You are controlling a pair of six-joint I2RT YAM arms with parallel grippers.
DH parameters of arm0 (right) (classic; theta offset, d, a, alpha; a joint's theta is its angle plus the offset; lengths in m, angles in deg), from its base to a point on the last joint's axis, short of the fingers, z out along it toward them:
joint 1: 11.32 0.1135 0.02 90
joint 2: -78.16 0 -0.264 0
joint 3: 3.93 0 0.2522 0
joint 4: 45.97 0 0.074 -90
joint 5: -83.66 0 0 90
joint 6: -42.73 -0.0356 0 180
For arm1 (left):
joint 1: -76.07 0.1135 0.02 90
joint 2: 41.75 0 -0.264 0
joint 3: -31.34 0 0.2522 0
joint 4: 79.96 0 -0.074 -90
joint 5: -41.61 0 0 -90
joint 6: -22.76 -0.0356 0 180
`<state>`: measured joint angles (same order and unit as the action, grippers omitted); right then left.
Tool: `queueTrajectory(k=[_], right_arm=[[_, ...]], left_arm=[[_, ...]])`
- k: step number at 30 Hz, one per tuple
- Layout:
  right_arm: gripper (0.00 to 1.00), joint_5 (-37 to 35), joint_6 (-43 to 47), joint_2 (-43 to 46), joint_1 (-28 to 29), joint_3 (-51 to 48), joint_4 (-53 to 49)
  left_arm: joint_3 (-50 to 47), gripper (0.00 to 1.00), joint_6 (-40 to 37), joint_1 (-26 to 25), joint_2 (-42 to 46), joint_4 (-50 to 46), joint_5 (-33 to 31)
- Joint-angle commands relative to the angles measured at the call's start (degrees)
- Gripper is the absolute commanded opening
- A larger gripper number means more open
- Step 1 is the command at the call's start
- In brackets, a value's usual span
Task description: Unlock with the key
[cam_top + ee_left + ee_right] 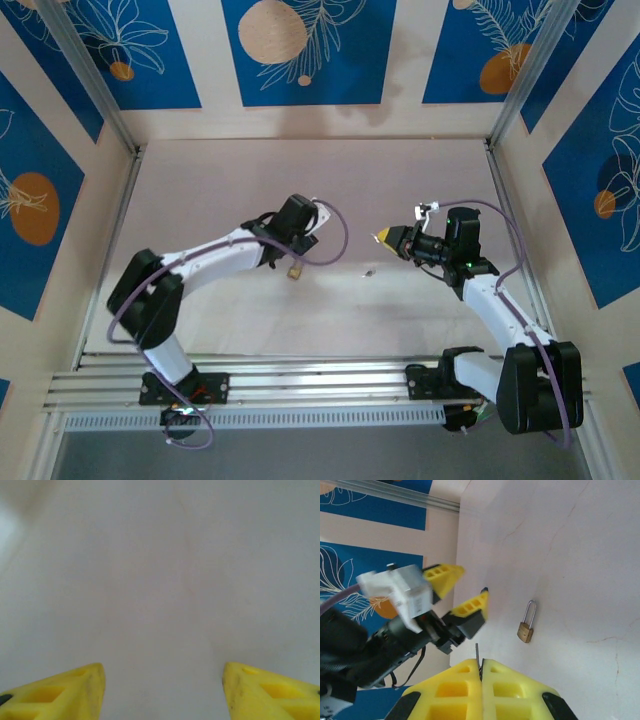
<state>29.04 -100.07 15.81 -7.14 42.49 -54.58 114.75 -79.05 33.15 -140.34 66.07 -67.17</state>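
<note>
A small brass padlock (525,626) with a closed silver shackle lies flat on the pale table (580,555); from above the padlock (295,270) sits just under the left arm's wrist. My left gripper (163,680) is open, with bare table between its yellow fingertips (90,680). In the right wrist view the left gripper (474,581) hangs beside the padlock and apart from it. My right gripper (481,664) is shut on the key (477,652), whose thin metal blade sticks out from between the pads. Seen from above, the right gripper (384,238) hovers to the right of the padlock.
A small dark item (370,271) lies on the table between the two arms. Blue patterned walls and metal corner posts (515,75) enclose the workspace. A rail (300,385) runs along the near edge by the arm bases.
</note>
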Motion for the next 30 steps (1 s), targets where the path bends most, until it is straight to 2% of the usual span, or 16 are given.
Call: queueTrajectory(k=[1, 4, 13, 18, 24, 30], right_arm=[[0.00, 0.93, 2.20, 0.73, -0.33, -0.42, -2.14], [0.00, 0.50, 2.87, 1.11, -0.50, -0.68, -2.77], [0.00, 0.83, 3.59, 2.05, -1.12, -1.80, -3.13], [0.00, 0.84, 3.49, 1.94, -1.30, -2.33, -2.48], [0.00, 0.94, 3.48, 3.60, -1.63, -2.73, -3.64], [0.00, 1.01, 4.11, 4.92, -2.27, -2.78, -5.15]], left_arm=[[5.94, 0.61, 13.37, 1.95, -5.78, -26.53, 13.76], [5.64, 0.61, 15.85, 2.12, -7.07, -27.54, 15.94], [8.55, 0.63, 15.33, 3.87, -11.19, -28.97, 12.81], [15.68, 0.72, 13.43, 4.03, -16.33, -27.98, 13.82], [23.17, 0.70, 12.47, 4.76, -22.87, -28.96, 10.71], [20.06, 0.66, 12.82, 7.55, -21.58, -27.59, 7.94]])
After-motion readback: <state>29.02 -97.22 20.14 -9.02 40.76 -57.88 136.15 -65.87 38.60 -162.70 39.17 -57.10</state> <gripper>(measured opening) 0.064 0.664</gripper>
